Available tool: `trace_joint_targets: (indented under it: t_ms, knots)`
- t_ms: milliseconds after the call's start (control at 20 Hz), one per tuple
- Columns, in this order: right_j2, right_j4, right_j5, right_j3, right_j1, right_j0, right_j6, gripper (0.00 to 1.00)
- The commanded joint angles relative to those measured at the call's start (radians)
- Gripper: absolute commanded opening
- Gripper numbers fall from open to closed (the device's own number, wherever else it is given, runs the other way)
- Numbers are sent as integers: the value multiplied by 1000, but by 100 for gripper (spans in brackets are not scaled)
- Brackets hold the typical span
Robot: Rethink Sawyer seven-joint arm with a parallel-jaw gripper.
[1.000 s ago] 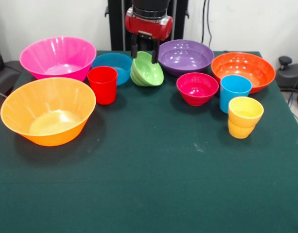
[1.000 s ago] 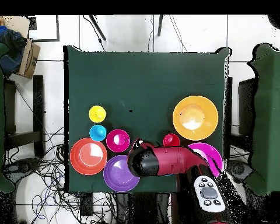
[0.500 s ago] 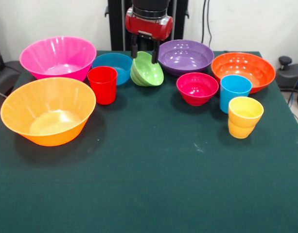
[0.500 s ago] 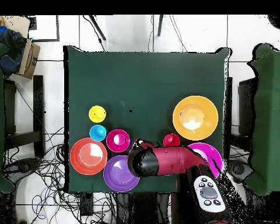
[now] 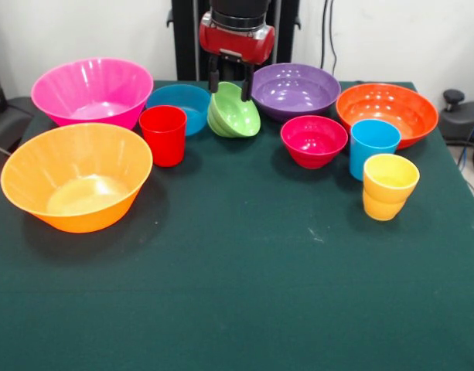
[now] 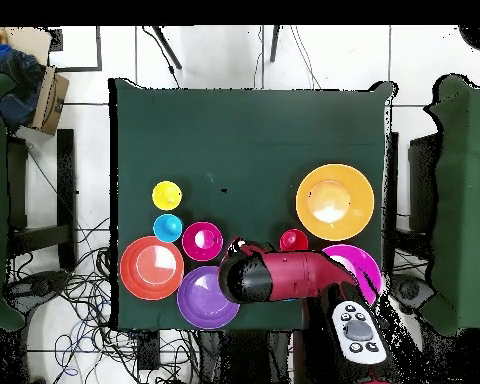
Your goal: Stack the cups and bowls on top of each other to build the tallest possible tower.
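Note:
My gripper (image 5: 229, 86) is shut on the small green bowl (image 5: 235, 112), which hangs tilted low over the table's far side between the small blue bowl (image 5: 175, 102) and the purple bowl (image 5: 295, 90). The red cup (image 5: 163, 135) stands in front of the blue bowl. The large pink bowl (image 5: 91, 91) and yellow-orange bowl (image 5: 76, 176) are at the left. The crimson-pink bowl (image 5: 314, 141), orange bowl (image 5: 387, 112), sky-blue cup (image 5: 373, 145) and yellow cup (image 5: 390, 186) are at the right. In the overhead view the arm (image 6: 284, 277) hides the green and blue bowls.
All pieces but the green bowl stand apart and upright on the green cloth table (image 5: 237, 294). Chairs and cables lie around the table in the overhead view (image 6: 44, 240).

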Motion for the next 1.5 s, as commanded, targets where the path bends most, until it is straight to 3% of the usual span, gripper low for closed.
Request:
trace_joint_targets:
  t_ms: [50, 1500]
  knots:
    - [58, -47, 105, -17, 24, -9, -80, 100]
    - [102, -36, 201, -86, 33, -23, -110, 100]
